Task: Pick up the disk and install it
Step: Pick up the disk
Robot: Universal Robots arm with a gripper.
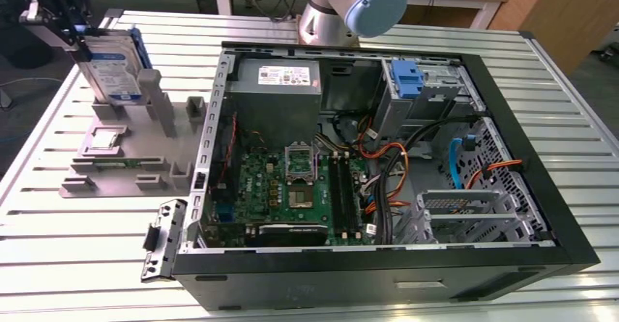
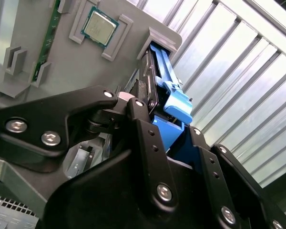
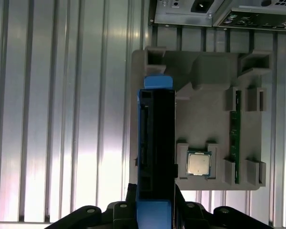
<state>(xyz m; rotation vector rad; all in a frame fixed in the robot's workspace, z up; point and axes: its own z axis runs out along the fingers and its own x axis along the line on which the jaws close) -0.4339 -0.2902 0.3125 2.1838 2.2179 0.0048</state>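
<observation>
Exterior view: near the desk's point(image 1: 68, 264) far corner on that view's left, the jaws clamp the disk point(image 1: 109, 72) on edge, its lower end at the grey fixture's point(image 1: 116, 180) slot. A tilted lift could snag it there. It has not yet cleared the slot.

Open black computer case point(image 1: 570, 191) lies on slatted metal table point(image 1: 68, 264); green motherboard point(image 1: 290, 191), grey power supply point(image 1: 275, 83), blue bracket point(image 1: 408, 81) inside. Just beside it, on the exterior view's left, grey fixture point(image 1: 121, 179) holds square chip point(image 3: 199, 164) and green memory stick point(image 3: 234, 138).
</observation>
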